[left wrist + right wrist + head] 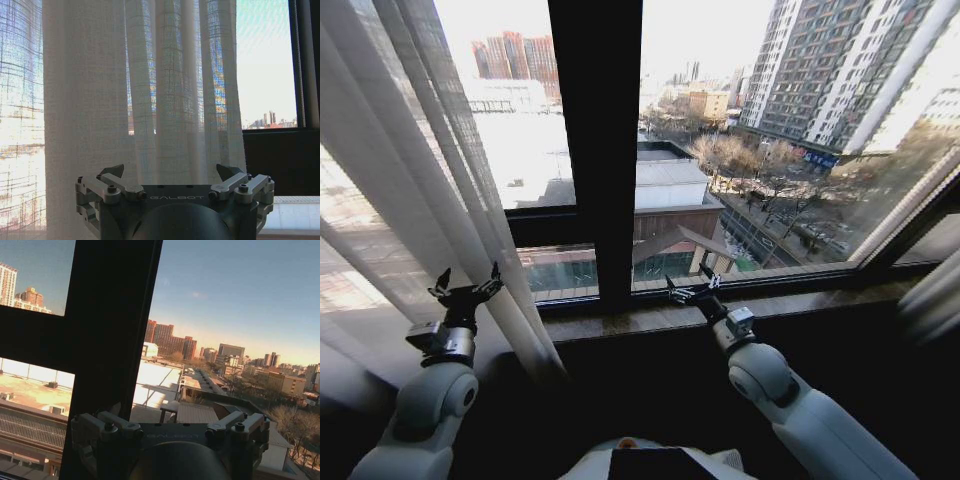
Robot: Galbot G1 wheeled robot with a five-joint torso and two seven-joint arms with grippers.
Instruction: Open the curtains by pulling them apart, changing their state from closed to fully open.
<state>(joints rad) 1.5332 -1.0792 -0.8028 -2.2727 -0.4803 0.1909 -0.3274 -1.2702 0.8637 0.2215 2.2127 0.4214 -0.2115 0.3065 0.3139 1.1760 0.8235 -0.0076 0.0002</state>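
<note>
Now both end effectors spread wide, empty: left end effector (466, 287) beside the curtains (415, 190), right end effector (692, 285) near the window frame (598, 150).

Two pale grey, rounded arms are seen, each ending in a dark metal wrist block. The left claw (467, 288) and right claw (692, 287) are fitted with black fingertips, silver linkage bars and visible screws. "GALBOT" is printed on the block.
</note>
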